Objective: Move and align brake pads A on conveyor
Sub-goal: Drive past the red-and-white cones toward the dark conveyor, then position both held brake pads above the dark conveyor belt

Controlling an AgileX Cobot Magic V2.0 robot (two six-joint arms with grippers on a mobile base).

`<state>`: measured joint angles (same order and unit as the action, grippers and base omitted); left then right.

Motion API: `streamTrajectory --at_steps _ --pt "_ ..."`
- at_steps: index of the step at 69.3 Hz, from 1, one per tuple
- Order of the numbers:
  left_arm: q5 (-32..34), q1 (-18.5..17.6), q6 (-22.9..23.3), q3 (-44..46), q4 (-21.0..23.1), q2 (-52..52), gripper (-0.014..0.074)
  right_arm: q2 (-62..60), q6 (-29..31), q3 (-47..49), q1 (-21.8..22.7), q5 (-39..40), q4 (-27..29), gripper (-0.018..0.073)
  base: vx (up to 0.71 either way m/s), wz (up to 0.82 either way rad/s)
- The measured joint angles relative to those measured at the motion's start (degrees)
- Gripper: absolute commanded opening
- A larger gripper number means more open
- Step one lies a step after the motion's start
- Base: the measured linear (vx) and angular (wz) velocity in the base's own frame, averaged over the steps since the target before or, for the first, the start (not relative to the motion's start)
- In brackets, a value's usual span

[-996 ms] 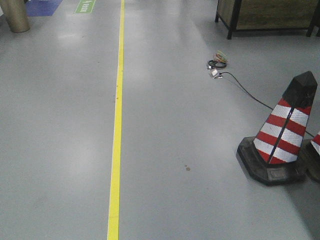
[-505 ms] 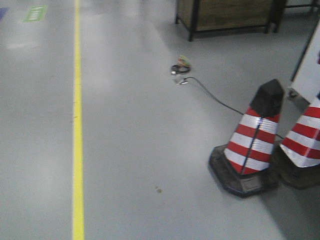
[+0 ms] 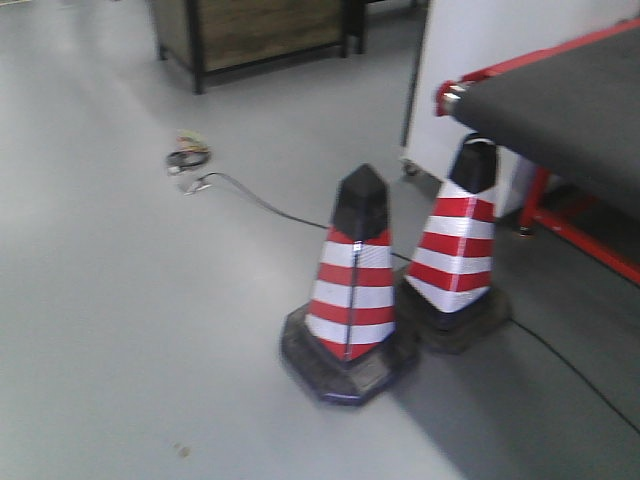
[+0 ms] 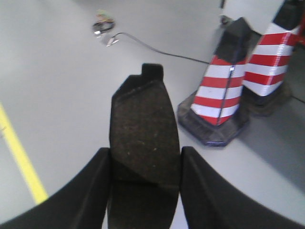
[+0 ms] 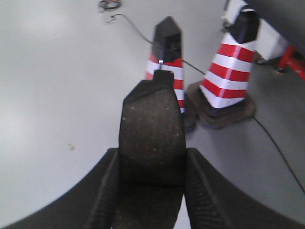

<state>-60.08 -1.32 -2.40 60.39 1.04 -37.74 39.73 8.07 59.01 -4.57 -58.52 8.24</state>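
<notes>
**A:** What are we holding as we are rolling along?

**B:** We are gripping one pad in each arm. The left gripper (image 4: 145,160) is clamping the left brake pad (image 4: 143,124) by its side edges, and the pad is pointing away from us over the floor. The right gripper (image 5: 151,157) is pinching the right brake pad (image 5: 151,121) the same way. The other two pads are not showing in any view.

**A:** Where are we taking them?

**B:** We are heading for the conveyor (image 3: 575,95) at the far right, whose red strip (image 3: 530,55) is facing us. The near cone (image 3: 352,290) and the far cone (image 3: 458,250) are standing between us and the belt. A cable (image 3: 262,203) is trailing across the floor on the left.

**A:** How are we doing this step well?

**B:** We are judging that the base should be swinging wide of both cones and pulling up square to the belt. We should also be keeping both grips firm and the pads level, so that we are laying them down parallel.

**A:** What is differing from half a second ago?

**B:** Back then the yellow line (image 4: 21,167) was running down the left of the front view. Now only the left wrist view is catching it. The cones are sitting mid-frame and the conveyor is coming into sight, so we are turning rightward.
</notes>
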Motion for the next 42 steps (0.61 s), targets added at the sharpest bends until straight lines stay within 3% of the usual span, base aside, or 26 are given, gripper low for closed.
streamTrajectory --at_steps 42 --pt "-0.04 0.0 0.0 0.0 0.0 0.0 -0.0006 0.0 0.0 0.0 0.0 0.0 0.0 -0.0006 0.29 -0.67"
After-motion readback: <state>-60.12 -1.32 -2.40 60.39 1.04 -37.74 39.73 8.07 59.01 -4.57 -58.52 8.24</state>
